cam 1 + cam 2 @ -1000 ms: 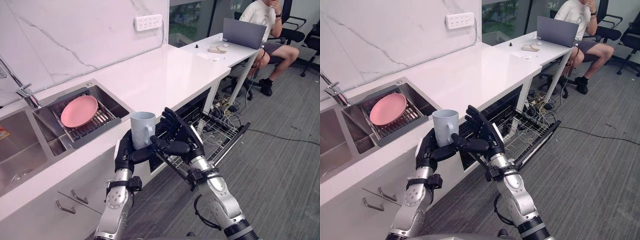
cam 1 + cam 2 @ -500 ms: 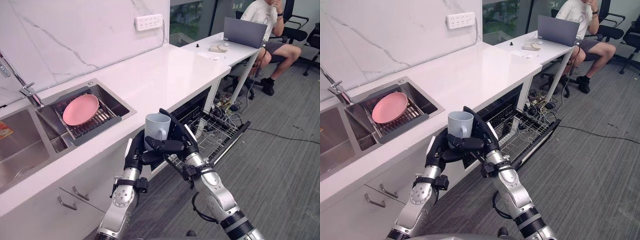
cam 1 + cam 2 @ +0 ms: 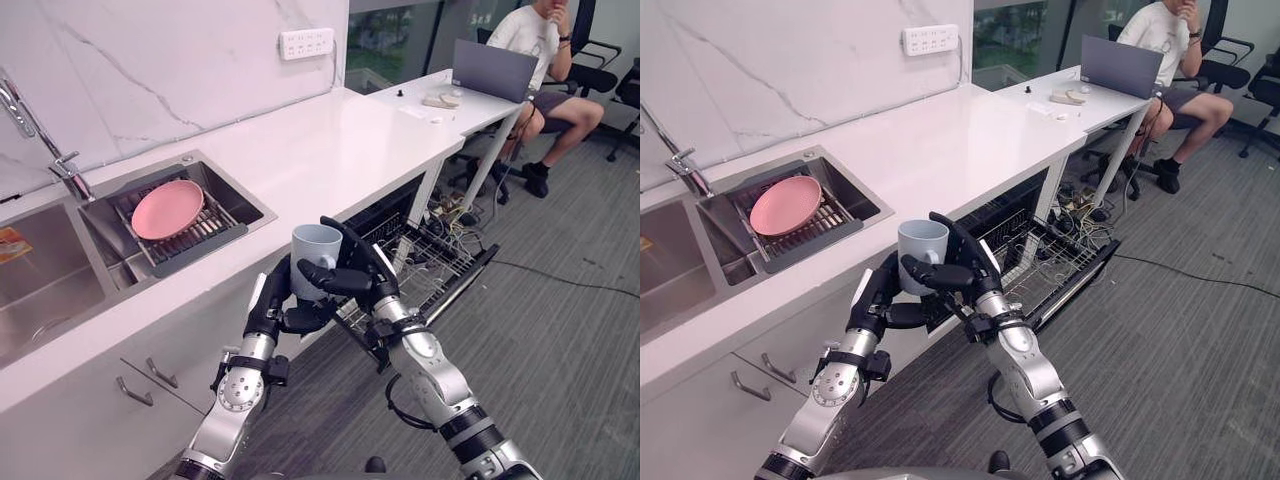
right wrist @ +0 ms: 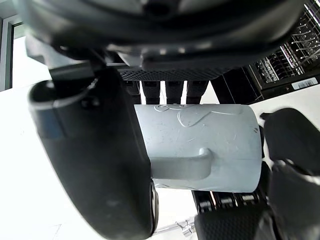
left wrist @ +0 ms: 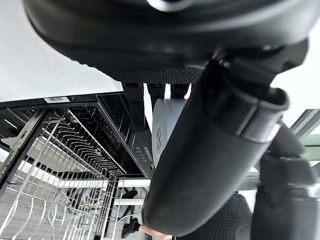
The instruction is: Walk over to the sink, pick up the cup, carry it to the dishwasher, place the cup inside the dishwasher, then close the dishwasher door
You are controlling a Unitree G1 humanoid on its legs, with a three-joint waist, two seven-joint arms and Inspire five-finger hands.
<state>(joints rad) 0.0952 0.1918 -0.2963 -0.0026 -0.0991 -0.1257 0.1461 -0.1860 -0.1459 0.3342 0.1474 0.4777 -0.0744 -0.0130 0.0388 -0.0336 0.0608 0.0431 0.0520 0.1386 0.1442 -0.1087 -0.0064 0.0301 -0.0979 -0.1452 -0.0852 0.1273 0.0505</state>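
**Cup held in both hands off the counter's front edge**

The pale cup point(image 3: 315, 248) is up in the air and upright, mouth to the top. It sits just out past the front edge of the counter point(image 3: 330, 140), beside the open dishwasher point(image 3: 455, 285). The right hand point(image 3: 372, 285) wraps it, fingers curled on the far wall and thumb across the near side by the handle. The left hand point(image 3: 271, 305) is opening below it. How much of the weight it bears is hard to read. Over in the sink point(image 3: 45, 290), a pink plate point(image 3: 167, 209) lies on the drainer rack point(image 3: 205, 238).
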